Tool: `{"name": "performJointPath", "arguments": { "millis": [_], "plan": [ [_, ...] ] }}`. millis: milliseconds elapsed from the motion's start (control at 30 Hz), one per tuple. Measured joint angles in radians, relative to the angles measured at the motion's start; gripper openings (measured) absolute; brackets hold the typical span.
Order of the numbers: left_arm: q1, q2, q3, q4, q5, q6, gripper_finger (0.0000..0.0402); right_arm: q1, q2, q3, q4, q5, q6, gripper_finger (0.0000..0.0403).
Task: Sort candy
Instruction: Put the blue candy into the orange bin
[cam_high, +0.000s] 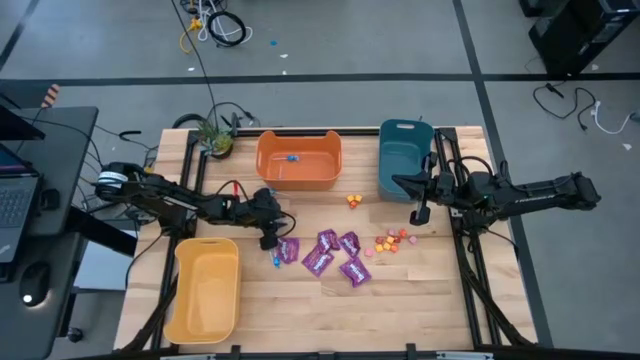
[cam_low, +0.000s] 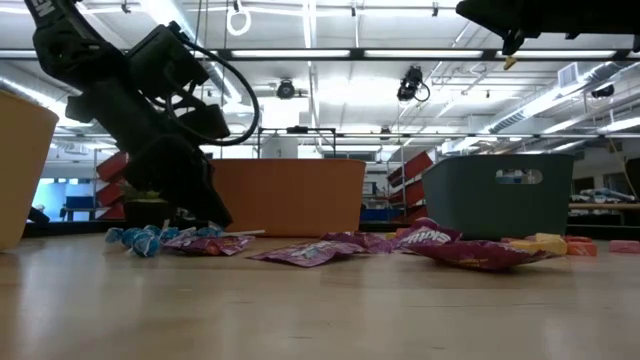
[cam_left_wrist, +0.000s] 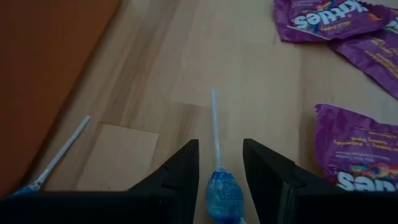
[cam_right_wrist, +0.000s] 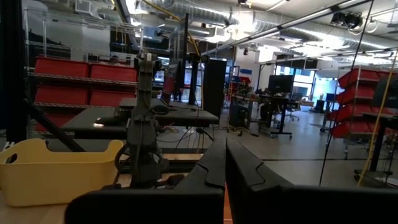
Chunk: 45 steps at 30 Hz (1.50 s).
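Note:
A blue-wrapped lollipop (cam_left_wrist: 221, 189) lies on the wooden table, its thin stick (cam_left_wrist: 215, 121) pointing away from my left gripper (cam_left_wrist: 221, 162). That gripper is open and low over the table, one finger on either side of the lollipop's head, with a narrow gap each side. A second lollipop (cam_left_wrist: 38, 182) lies beside the orange bin's wall. From above, my left gripper (cam_high: 271, 240) is left of the purple packets (cam_high: 330, 255). Small orange and pink pieces (cam_high: 392, 241) lie farther right. My right gripper (cam_high: 418, 214) hangs shut above the table by the teal bin.
An orange bin (cam_high: 298, 175) with one blue lollipop (cam_high: 292, 158) inside stands at the back, and a teal bin (cam_high: 404, 165) is to its right. A yellow bin (cam_high: 205, 290) stands at the front left. Three more small pieces (cam_high: 353, 201) lie between the orange and teal bins.

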Motion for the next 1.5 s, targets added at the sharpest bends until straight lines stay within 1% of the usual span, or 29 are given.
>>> {"name": "performJointPath", "arguments": {
  "millis": [633, 767, 967, 1500],
  "plan": [
    [0.000, 0.001, 0.000, 0.000, -0.002, -0.005, 0.0129, 0.000, 0.000, 0.000, 0.000, 0.000, 0.000, 0.0000],
    [0.000, 0.037, 0.000, 0.023, 0.002, -0.008, 0.0129, 0.000, 0.000, 0.000, 0.000, 0.000, -0.002, 0.0000],
    [0.000, 0.115, 0.000, 0.122, 0.006, -0.008, 0.0129, 0.000, 0.000, 0.000, 0.000, 0.000, -0.004, 0.0000],
    [0.000, 0.126, 0.000, 0.125, 0.007, -0.008, 0.0127, 0.000, 0.000, 0.000, 0.000, 0.000, -0.007, 0.0000]
  ]
}}
